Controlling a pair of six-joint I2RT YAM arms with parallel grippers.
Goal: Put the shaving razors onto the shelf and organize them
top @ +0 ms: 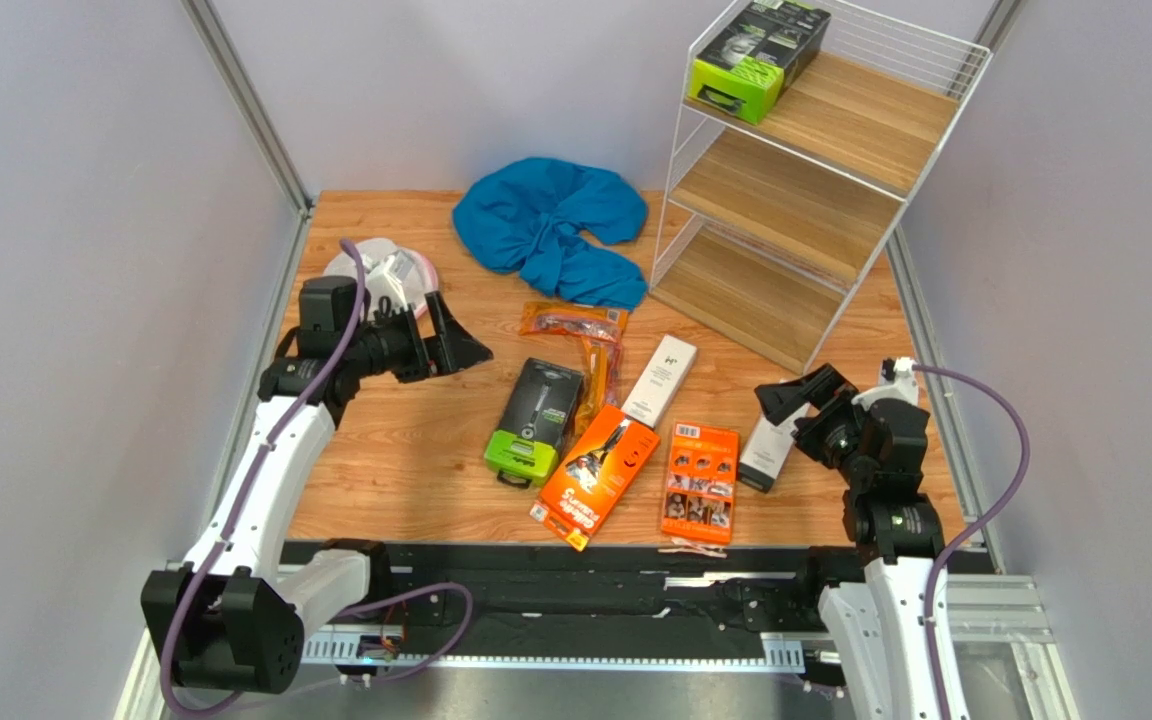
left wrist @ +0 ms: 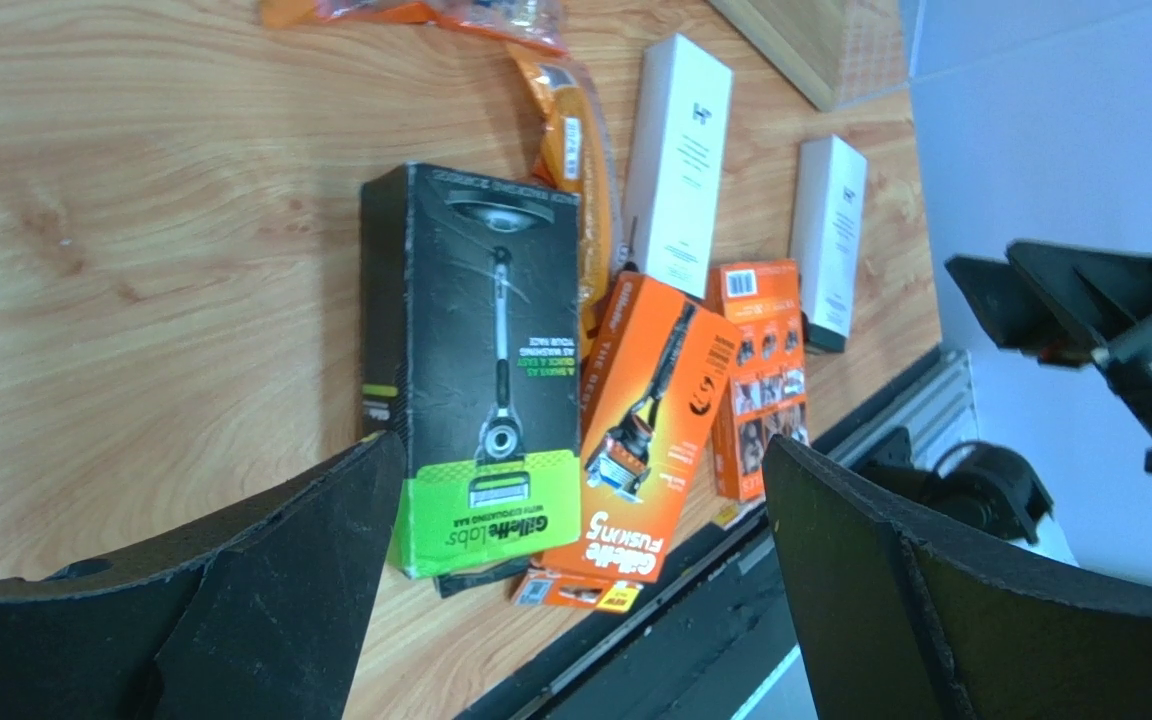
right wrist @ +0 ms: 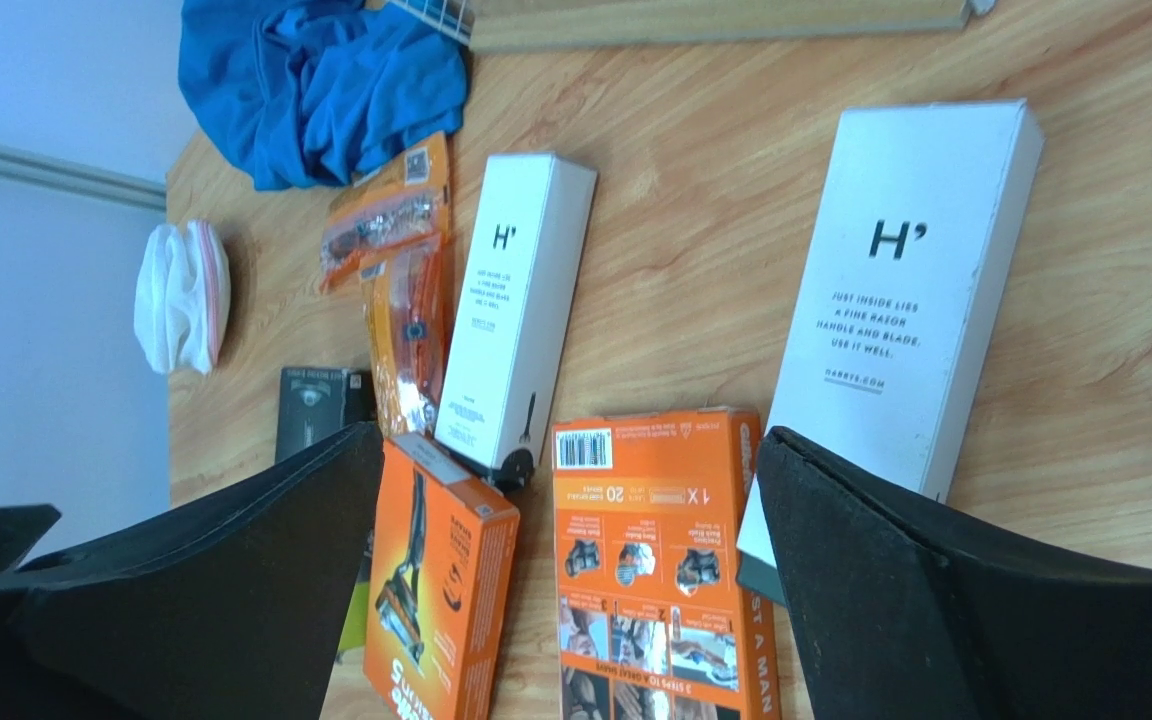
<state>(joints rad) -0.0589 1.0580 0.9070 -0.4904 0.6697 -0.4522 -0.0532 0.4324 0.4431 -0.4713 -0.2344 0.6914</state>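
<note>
Fingers of right arm (top: pixel 790 399) apart, empty, just beside rightmost slim white box (top: pixel 767 450), long axis roughly toward the shelf (top: pixel 838 210) at counter's far right corner. Fingers of left arm (top: pixel 455 333) apart too, nearer green-and-black box (top: pixel 534 420)

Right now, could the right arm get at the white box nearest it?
Probably yes. The white box lies flat just ahead of the right arm, with nothing on top of it, and the jaws stand open facing it. An orange carton close beside it might crowd the grip.
</note>
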